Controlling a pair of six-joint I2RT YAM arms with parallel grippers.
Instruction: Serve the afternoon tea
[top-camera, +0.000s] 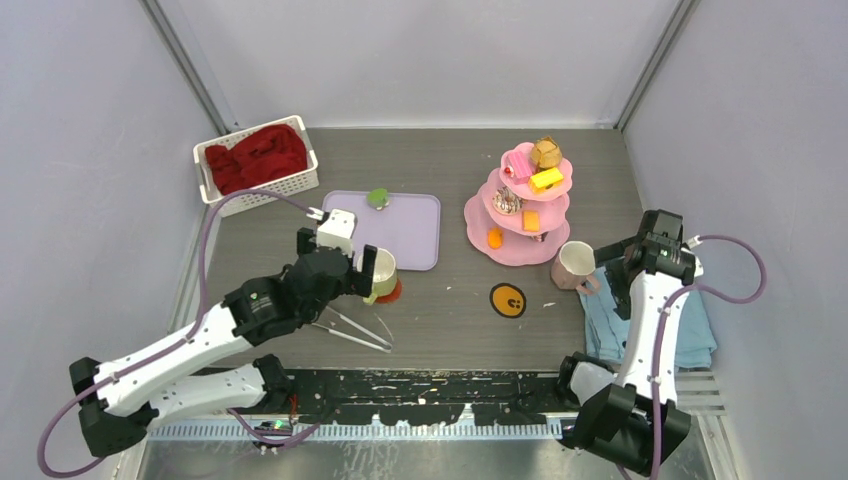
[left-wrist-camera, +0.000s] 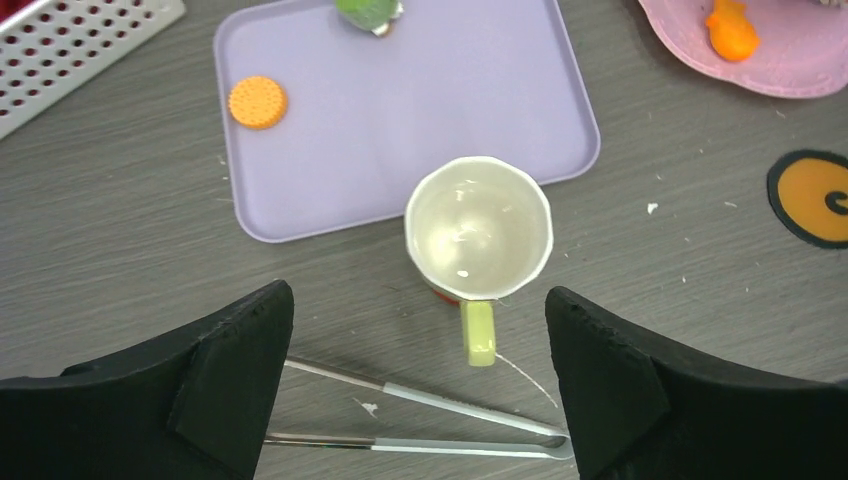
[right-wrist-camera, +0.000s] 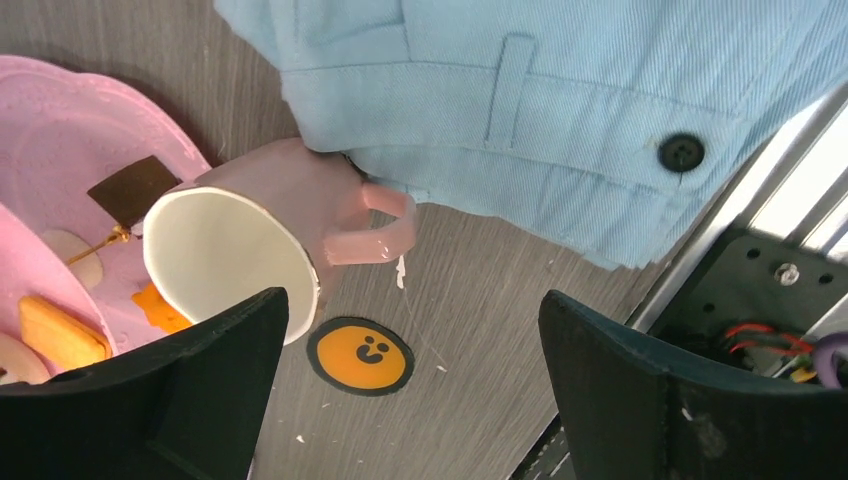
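A pale yellow-green mug (top-camera: 384, 270) stands upright on a red coaster just in front of the purple tray (top-camera: 415, 240). My left gripper (top-camera: 370, 276) is open beside it. In the left wrist view the mug (left-wrist-camera: 478, 222) is empty, its handle (left-wrist-camera: 478, 334) pointing back between my spread left gripper (left-wrist-camera: 418, 312) without touching either finger. The pink three-tier stand (top-camera: 520, 205) holds several toy pastries. A pink mug (top-camera: 573, 265) sits by its base against the towel. My right gripper (top-camera: 612, 262) hangs open beside the pink mug (right-wrist-camera: 262, 225), holding nothing.
Metal tongs (left-wrist-camera: 450, 425) lie on the table below the left fingers. The tray carries an orange biscuit (left-wrist-camera: 257, 101) and a green pastry (top-camera: 378, 198). An orange smiley coaster (top-camera: 508, 300), a folded light-blue towel (top-camera: 655, 330) and a white basket of red cloth (top-camera: 255, 160) are around.
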